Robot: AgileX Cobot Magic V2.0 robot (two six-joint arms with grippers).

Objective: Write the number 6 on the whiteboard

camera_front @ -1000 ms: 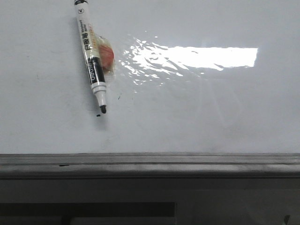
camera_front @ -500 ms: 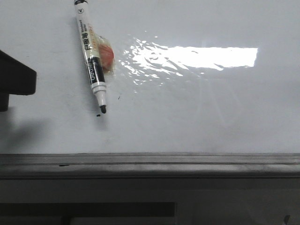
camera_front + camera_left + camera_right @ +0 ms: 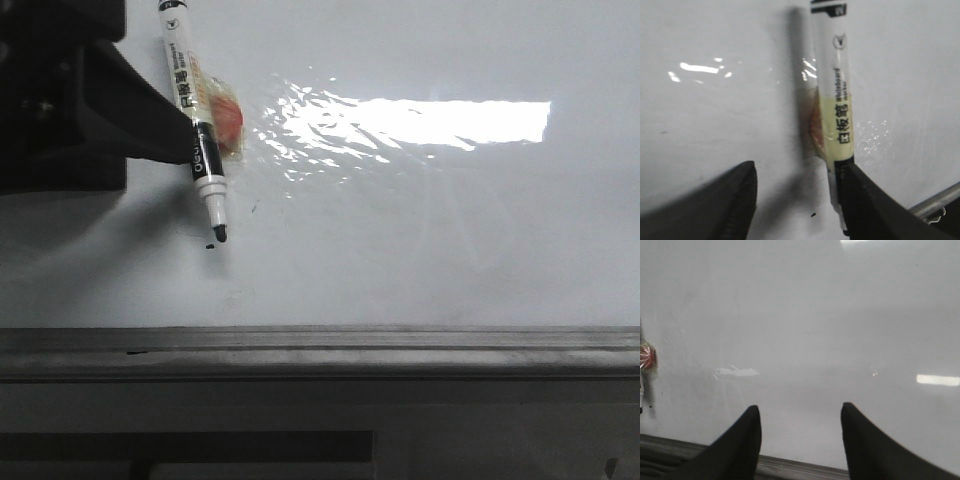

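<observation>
The whiteboard [image 3: 450,230] is glossy white with glare; no number 6 shows on it, only a tiny black dot [image 3: 210,245]. An uncapped white and black marker [image 3: 195,120] lies on the board with its tip beside the dot. My left gripper [image 3: 150,140] comes in from the left. In the left wrist view it is open [image 3: 799,170]: one finger [image 3: 865,205] sits right against the marker's [image 3: 837,100] black band and the other stands well apart. My right gripper [image 3: 800,408] is open and empty over bare board [image 3: 815,330].
A small red object in clear wrap [image 3: 228,118] lies under the marker's barrel and also shows in the right wrist view [image 3: 646,357]. A grey metal ledge [image 3: 320,345] runs along the board's near edge.
My left gripper has moved in from the left edge up to the marker. The marker, the dot and the red object have not moved.
</observation>
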